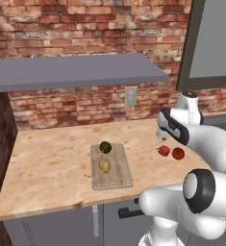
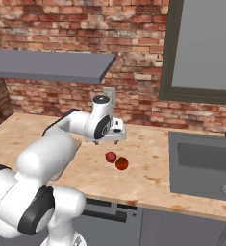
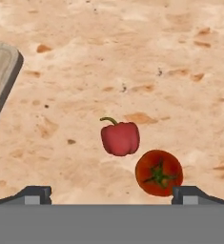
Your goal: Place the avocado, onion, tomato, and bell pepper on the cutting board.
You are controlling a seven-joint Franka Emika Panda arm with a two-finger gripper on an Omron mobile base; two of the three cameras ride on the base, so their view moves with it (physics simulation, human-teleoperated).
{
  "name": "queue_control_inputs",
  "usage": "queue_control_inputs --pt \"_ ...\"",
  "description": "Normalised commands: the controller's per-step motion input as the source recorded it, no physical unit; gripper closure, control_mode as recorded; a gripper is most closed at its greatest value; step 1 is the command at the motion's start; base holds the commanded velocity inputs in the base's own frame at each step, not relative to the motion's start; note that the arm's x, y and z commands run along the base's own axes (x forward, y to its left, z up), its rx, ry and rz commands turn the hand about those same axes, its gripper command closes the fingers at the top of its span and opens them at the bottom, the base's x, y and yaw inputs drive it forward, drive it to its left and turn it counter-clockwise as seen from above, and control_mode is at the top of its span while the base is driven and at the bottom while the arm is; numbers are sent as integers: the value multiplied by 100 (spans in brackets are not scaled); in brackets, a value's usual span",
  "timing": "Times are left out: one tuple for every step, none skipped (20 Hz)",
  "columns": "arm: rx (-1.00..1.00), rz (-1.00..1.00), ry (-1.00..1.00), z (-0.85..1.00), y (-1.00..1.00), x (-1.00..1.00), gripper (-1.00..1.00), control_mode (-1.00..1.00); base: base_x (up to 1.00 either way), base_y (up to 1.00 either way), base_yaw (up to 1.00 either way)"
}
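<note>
The cutting board (image 1: 115, 180) lies mid-counter, with the dark avocado (image 1: 105, 147) at its far end and the tan onion (image 1: 105, 165) in its middle. To its right on the bare counter sit the crimson bell pepper (image 1: 164, 151) (image 2: 111, 157) (image 3: 120, 138) and, close beside it, the orange-red tomato (image 1: 178, 153) (image 2: 121, 163) (image 3: 158, 172). My gripper (image 1: 162, 137) (image 2: 107, 141) (image 3: 112, 194) hangs open a little above these two, with nothing between its fingers. A corner of the board (image 3: 1, 76) shows at the left of the hand view.
A sink (image 2: 201, 166) is set into the counter at the right. A grey shelf (image 1: 76, 72) juts from the brick wall above the counter, with a wall outlet (image 1: 130, 95) beneath it. A dark-framed window (image 2: 201, 48) is up at the right.
</note>
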Motion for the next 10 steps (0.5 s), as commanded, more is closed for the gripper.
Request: queue_control_inputs --pt "0 2 5 -26 0 29 -100 -100 0 0 0" --pt "0 2 4 -25 0 26 -100 -100 0 0 0" --pt "0 2 3 -21 -1 24 -100 -100 0 0 0" --pt "0 2 3 -23 0 21 -100 -100 0 0 0" --pt "0 2 2 -21 0 18 -100 -100 0 0 0" --pt "0 2 2 -23 0 14 -100 -100 0 0 0" --pt "0 2 1 -24 0 14 -100 -100 0 0 0" --pt "0 2 2 -24 0 16 -100 -100 0 0 0" --pt "0 2 2 -25 0 15 -100 -100 0 0 0" --pt "0 2 1 -24 0 12 -100 -100 0 0 0"
